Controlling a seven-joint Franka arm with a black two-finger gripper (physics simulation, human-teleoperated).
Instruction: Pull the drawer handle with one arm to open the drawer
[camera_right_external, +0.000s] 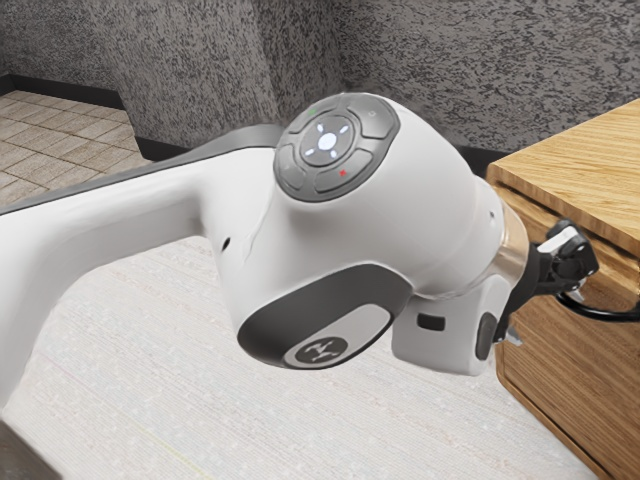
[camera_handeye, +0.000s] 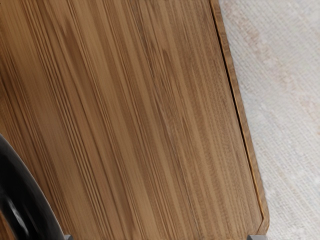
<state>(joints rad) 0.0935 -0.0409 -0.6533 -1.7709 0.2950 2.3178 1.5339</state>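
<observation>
A wooden cabinet (camera_right_external: 590, 170) stands at the exterior view's right, with its drawer front (camera_right_external: 580, 370) facing my arm. A black curved drawer handle (camera_right_external: 605, 310) sticks out from that front. My gripper (camera_right_external: 571, 256) hangs right in front of the drawer, just above the handle's near end, and its fingers stand apart with nothing between them. In the wrist view the drawer front (camera_handeye: 140, 120) is very close, and the handle (camera_handeye: 22, 200) is a dark curved bar off to one side of my hand. I cannot tell how far the drawer stands out.
My own white forearm and wrist (camera_right_external: 360, 230) block much of the exterior view. A pale surface runs under the arm and beside the cabinet (camera_handeye: 290, 100). A grey speckled wall (camera_right_external: 500, 60) stands behind.
</observation>
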